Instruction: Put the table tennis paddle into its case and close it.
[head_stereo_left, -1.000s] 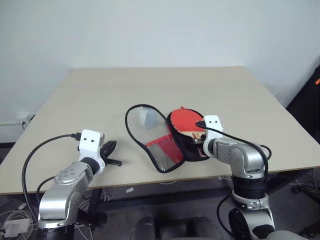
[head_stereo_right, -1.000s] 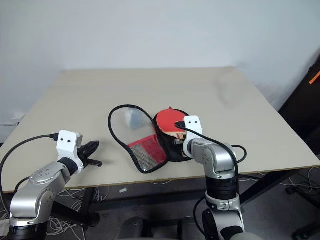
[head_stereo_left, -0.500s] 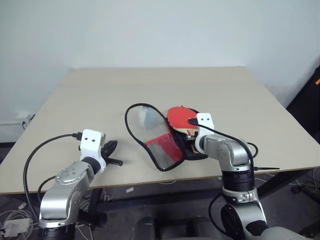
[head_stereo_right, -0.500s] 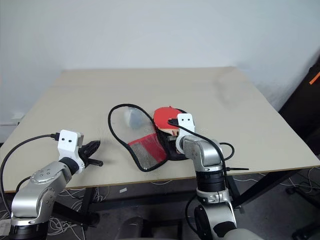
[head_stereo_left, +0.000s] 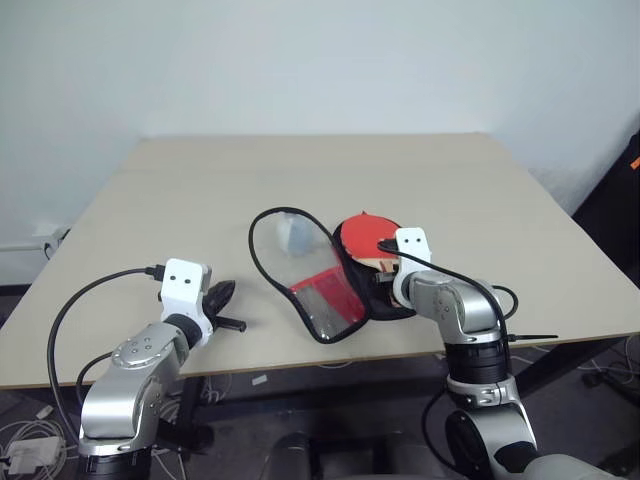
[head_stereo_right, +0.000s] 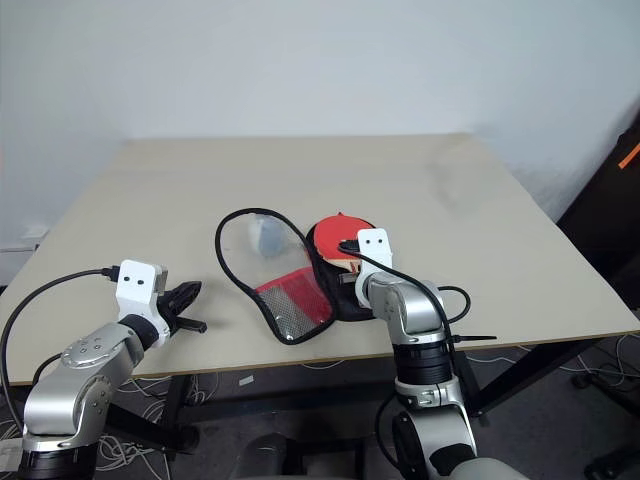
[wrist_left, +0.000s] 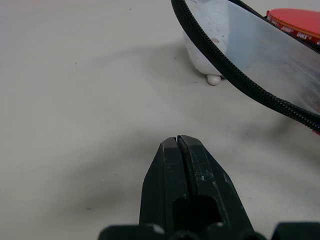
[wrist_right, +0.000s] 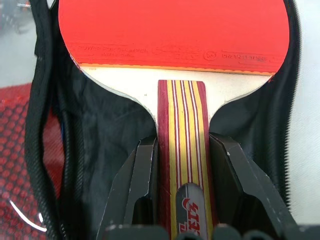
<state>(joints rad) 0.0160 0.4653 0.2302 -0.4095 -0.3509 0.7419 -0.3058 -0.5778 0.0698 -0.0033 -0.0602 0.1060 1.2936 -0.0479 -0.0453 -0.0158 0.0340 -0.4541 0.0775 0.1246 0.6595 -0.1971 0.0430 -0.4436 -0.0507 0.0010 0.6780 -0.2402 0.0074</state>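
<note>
Paddle (wrist_right: 175, 75) first: the table tennis paddle sits between the two black fingers (wrist_right: 137, 185) of my right gripper (wrist_right: 181, 165), clamped on the striped wooden handle, one finger against each edge. Its long axis runs straight out along my gripper, so the handle end points back toward me and the round red rubber face points away, toward the far side of the table (head_stereo_left: 200, 190). From my head camera the red face tilts a little up and away, showing just beyond my right wrist.

Beneath and around the blade lies the case (head_stereo_left: 330, 290), opened wide on the table near its front edge. Black lining shows on both sides of the handle in my right wrist view, and the black zipper trim (wrist_right: 37, 125) runs along each flank, so the blade is over the open half on my right. The other half, the flap (head_stereo_left: 295, 265), stands open to my left, with red mesh at its near end.

My left gripper (wrist_left: 177, 145) has its fingers pressed together with nothing between them. It hovers over bare table, well apart from the case, pointing toward the open flap's zipper edge.
</note>
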